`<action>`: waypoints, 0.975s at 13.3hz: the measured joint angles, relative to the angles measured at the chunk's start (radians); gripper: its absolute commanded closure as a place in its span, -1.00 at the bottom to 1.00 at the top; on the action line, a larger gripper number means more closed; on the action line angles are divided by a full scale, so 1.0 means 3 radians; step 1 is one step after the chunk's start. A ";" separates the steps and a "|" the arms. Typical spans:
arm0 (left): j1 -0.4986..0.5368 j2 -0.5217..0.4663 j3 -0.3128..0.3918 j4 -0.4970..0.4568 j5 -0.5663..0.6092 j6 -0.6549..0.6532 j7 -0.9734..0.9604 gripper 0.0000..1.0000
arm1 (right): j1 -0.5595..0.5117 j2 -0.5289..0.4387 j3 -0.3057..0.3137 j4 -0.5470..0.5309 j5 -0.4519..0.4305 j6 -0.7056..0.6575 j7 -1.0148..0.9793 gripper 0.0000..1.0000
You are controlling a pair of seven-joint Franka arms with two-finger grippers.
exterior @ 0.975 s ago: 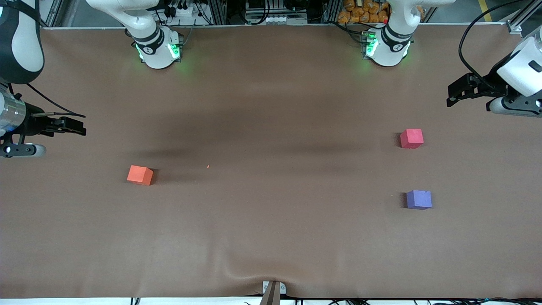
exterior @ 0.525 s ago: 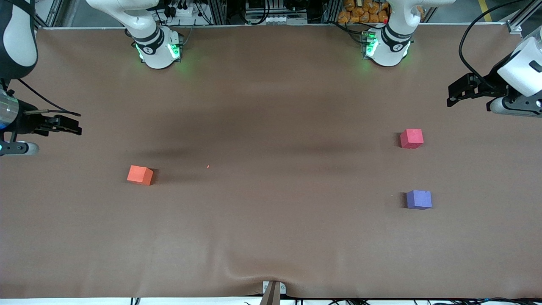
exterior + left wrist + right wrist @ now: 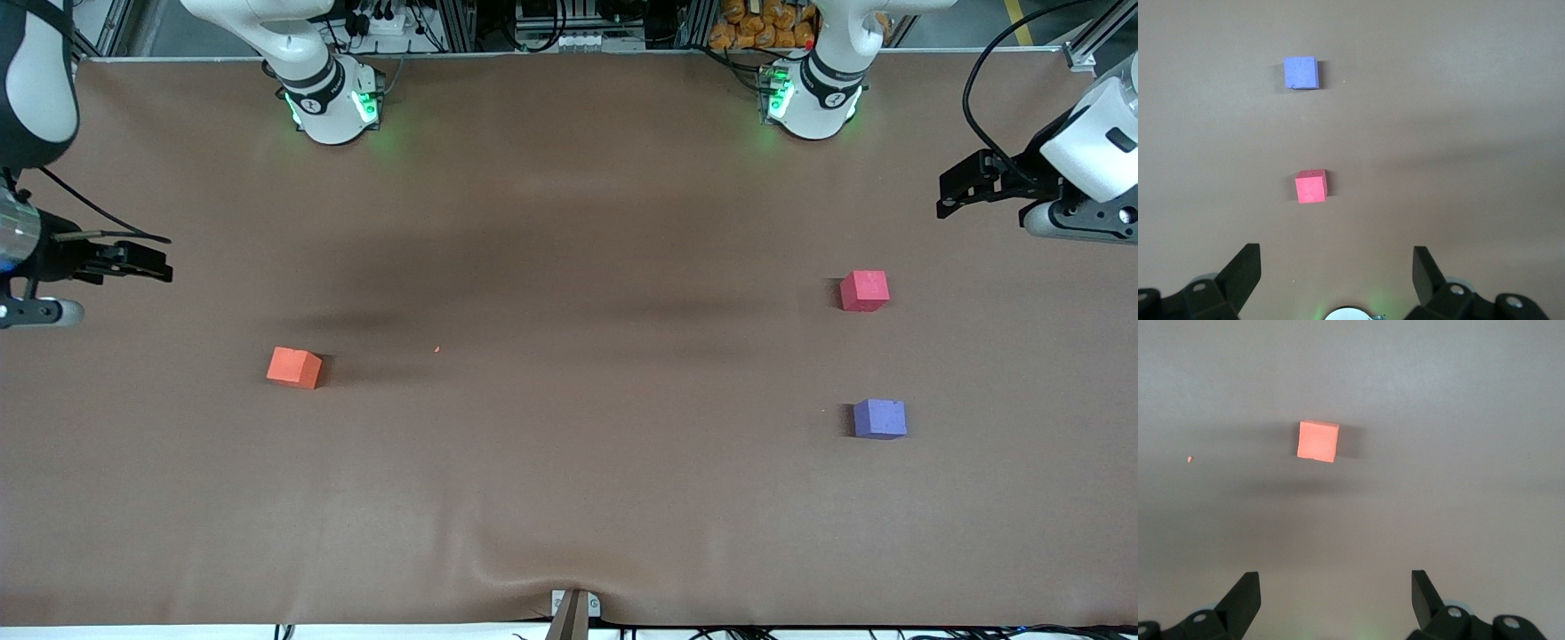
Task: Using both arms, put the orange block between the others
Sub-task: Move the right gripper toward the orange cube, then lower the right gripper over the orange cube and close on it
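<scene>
The orange block (image 3: pixel 293 367) (image 3: pixel 1318 441) lies on the brown table toward the right arm's end. At the left arm's end sit the others: a pinkish-red cube (image 3: pixel 864 291) (image 3: pixel 1311 186) and, nearer the front camera, a purple cube (image 3: pixel 879 419) (image 3: pixel 1301 72), with a bare gap between them. My right gripper (image 3: pixel 158 264) (image 3: pixel 1335 588) hangs open and empty in the air at the table's edge, apart from the orange block. My left gripper (image 3: pixel 944 196) (image 3: pixel 1337 263) is open and empty too, up over the table's end near the pinkish-red cube.
A tiny orange crumb (image 3: pixel 436 349) lies on the table (image 3: pixel 569 462) beside the orange block, toward the middle. The two green-lit arm bases (image 3: pixel 331 102) (image 3: pixel 811 98) stand along the table's back edge. A small clamp (image 3: pixel 573 609) sits at the front edge.
My right gripper has risen very slightly. My left gripper has shifted very slightly. The three cubes have not moved.
</scene>
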 measured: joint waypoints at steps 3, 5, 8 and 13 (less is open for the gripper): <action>0.0000 0.0000 -0.0001 0.0003 0.0000 0.0000 0.0000 -1.00 | 0.0002 0.0278 0.0003 -0.0026 0.0136 0.0215 0.0000 -1.00; -0.0001 0.0000 -0.0003 0.0006 0.0000 0.0000 0.0000 -1.00 | 0.0009 0.0492 0.0009 -0.0040 0.0225 0.0409 0.0000 -1.00; -0.0007 0.0000 -0.0020 0.0008 0.0000 0.0000 0.0000 -1.00 | 0.0028 0.0799 0.0019 -0.0046 0.0249 0.0668 0.0000 -1.00; -0.0010 0.0000 -0.0029 0.0009 0.0000 0.0000 0.0000 -1.00 | 0.0091 0.1219 0.0025 -0.0052 0.0375 0.0933 0.0002 -1.00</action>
